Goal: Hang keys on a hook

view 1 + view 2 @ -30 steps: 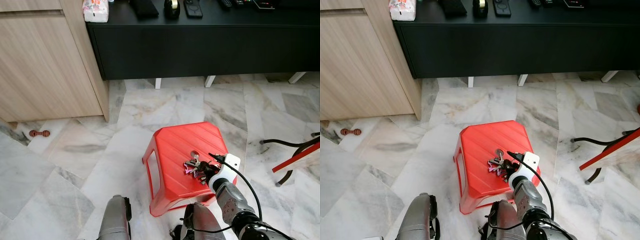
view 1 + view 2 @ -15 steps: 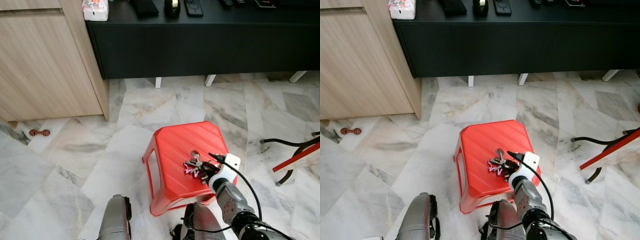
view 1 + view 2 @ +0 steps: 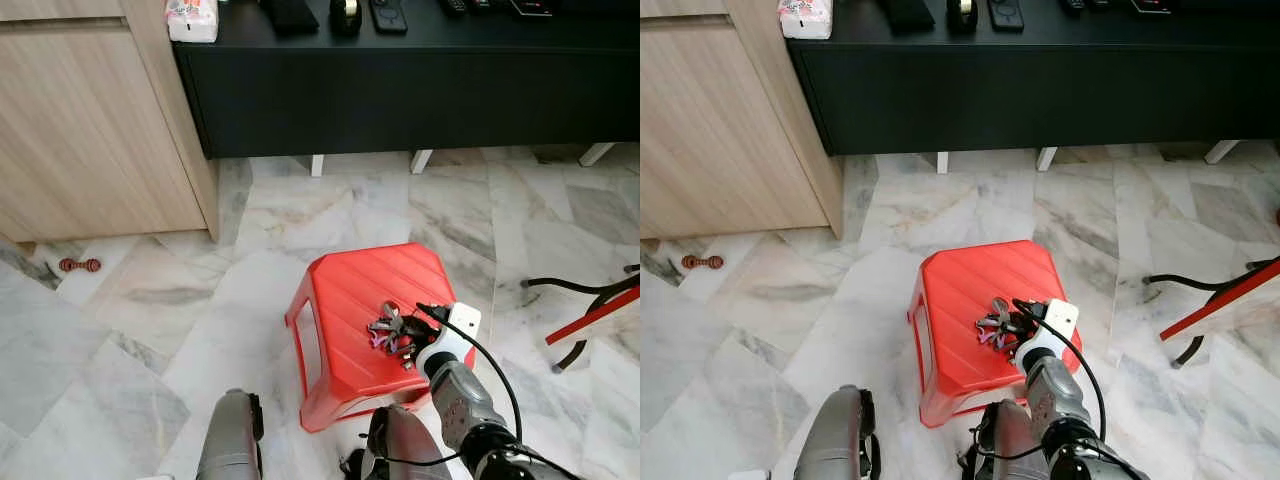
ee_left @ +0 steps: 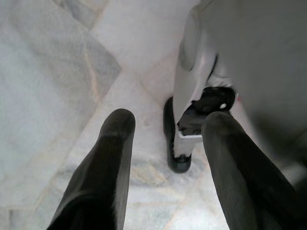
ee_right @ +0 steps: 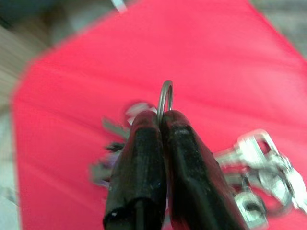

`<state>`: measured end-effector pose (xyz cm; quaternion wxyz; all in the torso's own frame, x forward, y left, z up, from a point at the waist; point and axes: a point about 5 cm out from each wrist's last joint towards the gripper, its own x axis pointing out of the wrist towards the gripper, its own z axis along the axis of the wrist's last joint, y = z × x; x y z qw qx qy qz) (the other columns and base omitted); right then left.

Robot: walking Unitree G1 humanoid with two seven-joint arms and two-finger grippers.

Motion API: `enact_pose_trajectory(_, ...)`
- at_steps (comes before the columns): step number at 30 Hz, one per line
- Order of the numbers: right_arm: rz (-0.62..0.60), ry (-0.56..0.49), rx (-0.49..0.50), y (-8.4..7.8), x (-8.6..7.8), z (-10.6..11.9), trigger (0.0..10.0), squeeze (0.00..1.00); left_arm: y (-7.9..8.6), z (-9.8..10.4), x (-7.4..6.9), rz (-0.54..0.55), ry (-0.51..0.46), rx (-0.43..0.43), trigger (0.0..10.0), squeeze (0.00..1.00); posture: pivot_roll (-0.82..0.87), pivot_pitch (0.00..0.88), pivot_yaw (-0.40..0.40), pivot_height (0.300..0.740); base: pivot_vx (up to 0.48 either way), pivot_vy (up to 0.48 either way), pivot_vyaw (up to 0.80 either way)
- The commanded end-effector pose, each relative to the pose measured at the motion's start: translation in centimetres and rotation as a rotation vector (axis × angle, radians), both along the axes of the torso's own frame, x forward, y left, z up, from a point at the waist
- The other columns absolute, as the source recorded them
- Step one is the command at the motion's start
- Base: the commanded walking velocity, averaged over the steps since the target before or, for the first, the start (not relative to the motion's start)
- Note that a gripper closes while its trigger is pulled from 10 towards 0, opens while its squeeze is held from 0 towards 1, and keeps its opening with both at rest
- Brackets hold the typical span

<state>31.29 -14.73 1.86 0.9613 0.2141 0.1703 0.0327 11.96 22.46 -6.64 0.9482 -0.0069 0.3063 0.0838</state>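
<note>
Right, near things first.
Left gripper (image 4: 163,124): hangs idle low beside the robot's own leg, on the near left of the red stool; its two black fingers stand apart with marble floor and part of that leg showing between them.
Right gripper (image 5: 160,120): over the near right part of the stool's top, fingers pressed together on the metal ring (image 5: 165,96) of the keys.
Keys (image 3: 392,330): a bunch with silver and pink-purple pieces, on the right half of the stool's top; some keys fan out on the red plastic beside the fingers. Whether the whole bunch is off the surface, I cannot tell.
Red stool (image 3: 350,290): a low plastic stool with a ribbed top, standing on the marble floor right in front of the robot.
Marble floor (image 3: 150,300): grey-veined white tiles all round the stool.
Red-framed piece (image 3: 590,315): with curved black legs, well to the right of the stool, at the picture's edge.
Small reddish dumbbell-shaped thing (image 3: 78,265): on the floor well to the left of the stool, near the foot of the wooden cabinet.
Wooden cabinet (image 3: 90,120): light wood, beyond the stool to the left.
Black low console (image 3: 420,90): beyond the stool, on white feet, with dark items along its top too small to name.
Tissue pack (image 3: 192,20): on the console's left end.
</note>
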Motion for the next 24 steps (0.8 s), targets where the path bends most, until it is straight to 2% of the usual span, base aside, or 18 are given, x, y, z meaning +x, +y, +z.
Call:
enact_pose_trajectory(1, 0.039, -0.087, -0.010, -0.3, -0.3, 0.5, 10.0, 0.00, 0.2, -1.0, -1.2, 0.023, 0.076, -0.012, 10.0, 0.00, 0.23, 0.188, -0.129, 0.631, 0.000, 0.000, 0.00)
enact_pose_trajectory(4, 0.046, -0.130, -0.019, -0.5, -0.1, 1.0, 10.0, 0.00, 0.4, -1.2, -0.6, 0.030, 0.093, -0.014, 10.0, 0.00, 0.22, 0.146, -0.122, 0.631, 0.000, 0.000, 0.00)
enact_pose_trajectory(6, 0.055, -0.196, -0.063, -1.0, 0.0, 1.9, 10.0, 0.00, 0.9, -1.2, 0.5, 0.043, 0.102, -0.016, 10.0, 0.00, 0.21, 0.092, -0.114, 0.631, 0.000, 0.000, 0.00)
enact_pose_trajectory(10, 0.071, -0.239, -0.101, -0.9, 0.1, 2.5, 10.0, 0.00, 1.3, -1.1, 1.6, 0.055, 0.104, -0.017, 10.0, 0.00, 0.20, 0.054, -0.106, 0.631, 0.000, 0.000, 0.00)
enact_pose_trajectory(11, 0.082, -0.279, -0.127, -1.0, -0.2, 3.0, 10.0, 0.00, 1.4, -1.0, 2.1, 0.059, 0.103, -0.017, 10.0, 0.00, 0.19, 0.031, -0.102, 0.631, 0.000, 0.000, 0.00)
enact_pose_trajectory(13, 0.085, -0.288, -0.134, -0.9, -0.1, 3.1, 10.0, 0.00, 1.6, -1.0, 2.7, 0.062, 0.106, -0.016, 10.0, 0.00, 0.18, 0.007, -0.096, 0.631, 0.000, 0.000, 0.00)
enact_pose_trajectory(15, 0.056, -0.350, -0.129, -1.0, -0.2, 4.2, 10.0, 0.00, 1.7, -0.8, 3.4, 0.069, 0.104, -0.017, 10.0, 0.00, 0.18, 0.000, -0.085, 0.631, 0.000, 0.000, 0.00)
enact_pose_trajectory(21, -0.031, -0.359, -0.144, -1.5, -0.3, 4.8, 10.0, 0.00, 2.0, -0.6, 4.0, 0.070, 0.107, -0.015, 10.0, 0.00, 0.18, 0.000, -0.071, 0.656, 0.000, 0.000, 0.00)
enact_pose_trajectory(24, -0.046, -0.351, -0.153, -1.7, -0.5, 4.7, 10.0, 0.00, 2.3, -0.7, 3.8, 0.073, 0.121, -0.011, 10.0, 0.00, 0.17, 0.000, -0.065, 0.676, 0.000, 0.000, 0.00)
